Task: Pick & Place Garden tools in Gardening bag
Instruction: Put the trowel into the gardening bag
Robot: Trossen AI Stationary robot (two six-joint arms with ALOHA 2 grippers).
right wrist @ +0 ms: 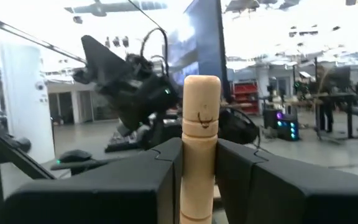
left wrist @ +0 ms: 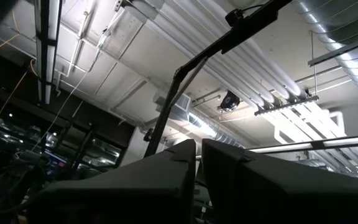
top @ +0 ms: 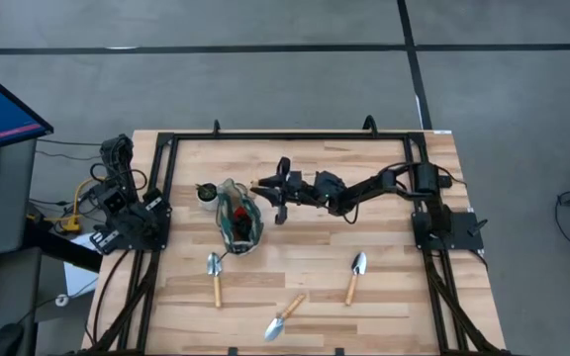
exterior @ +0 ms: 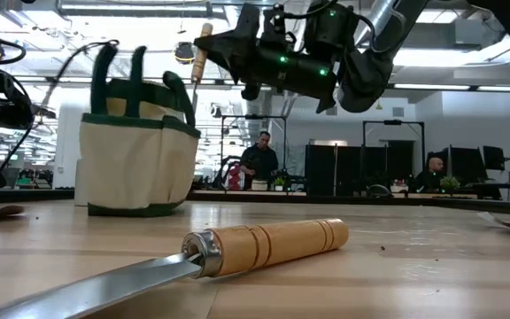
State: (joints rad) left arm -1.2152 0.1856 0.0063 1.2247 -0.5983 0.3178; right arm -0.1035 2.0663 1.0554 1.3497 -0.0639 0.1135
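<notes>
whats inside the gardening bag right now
From above, the gardening bag holds dark and red tool parts, likely shears. The right gripper holds a wooden-handled trowel beside it. The bag's walls hide anything deeper.

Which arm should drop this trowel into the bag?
Right. The right gripper is shut on a trowel's wooden handle and sits beside the gardening bag. The left arm is folded at the table's left edge, its gripper pointing at the ceiling.
</notes>
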